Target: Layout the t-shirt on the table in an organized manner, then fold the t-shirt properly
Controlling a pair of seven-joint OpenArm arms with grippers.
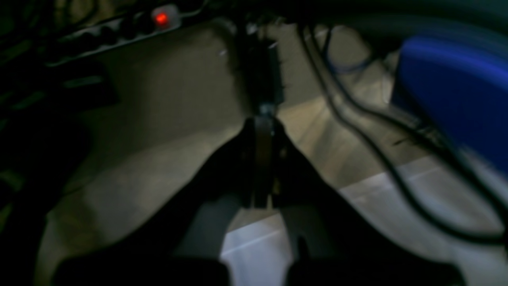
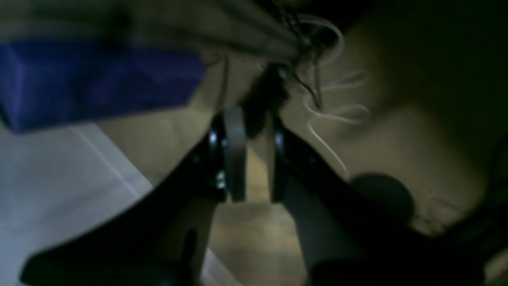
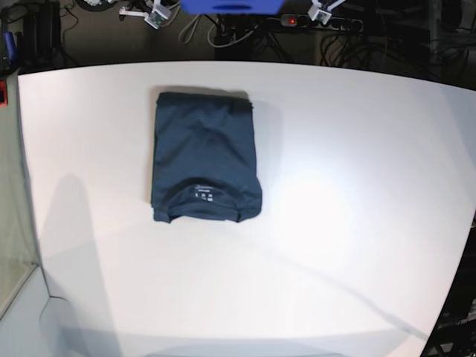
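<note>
The shirt [image 3: 205, 158] lies folded on the table [image 3: 357, 186], long axis running far edge to near, neither arm near it; left gripper [image 1: 263, 159] pressed together, right gripper [image 2: 254, 159] slightly parted, both empty.

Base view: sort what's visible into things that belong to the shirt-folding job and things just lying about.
Part of the job:
- t-shirt, folded into a neat rectangle
- table it lies on

Just lying about:
- blue box beyond the far edge
- power strip with a red light
- cables on the floor
</note>
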